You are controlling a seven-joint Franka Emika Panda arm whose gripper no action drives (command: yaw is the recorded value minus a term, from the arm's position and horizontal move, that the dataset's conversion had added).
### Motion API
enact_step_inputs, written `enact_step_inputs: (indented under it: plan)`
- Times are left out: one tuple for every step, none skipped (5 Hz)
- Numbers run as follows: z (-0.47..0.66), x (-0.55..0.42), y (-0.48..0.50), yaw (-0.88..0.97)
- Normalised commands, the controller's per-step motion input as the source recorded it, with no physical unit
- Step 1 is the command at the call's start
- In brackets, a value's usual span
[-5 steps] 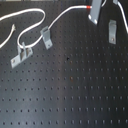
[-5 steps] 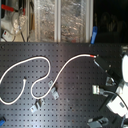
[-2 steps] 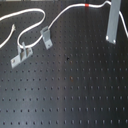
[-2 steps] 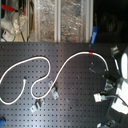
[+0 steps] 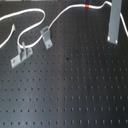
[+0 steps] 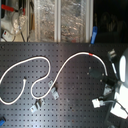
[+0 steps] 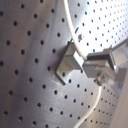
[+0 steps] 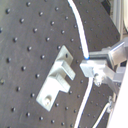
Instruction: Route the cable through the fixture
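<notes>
We see the gripper cut off at the top edge in the first exterior view. The cable (image 5: pixel 75 11) exits at the left and right edges. Gripper (image 7: pixel 100 67) in both wrist views: at the right, jaws closed on the cable.

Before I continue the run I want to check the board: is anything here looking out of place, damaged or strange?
Nothing looks damaged. The cable lies in loose curves on the board, its red band to the left of the gripper, which holds the cable. The two small clips stand upright.
</notes>
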Motion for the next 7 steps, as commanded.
enact_step_inputs:
  plan:
    - [0.0,-0.015,0.149,-0.47]
    - [0.04,-0.001,0.027,-0.72]
    - [0.04,-0.019,0.023,-0.73]
    - [0.04,-0.036,0.026,-0.7]
    - [0.0,0.0,0.017,0.0]
    - [0.0,-0.31,0.196,0.07]
    - [0.01,-0.257,0.213,0.11]
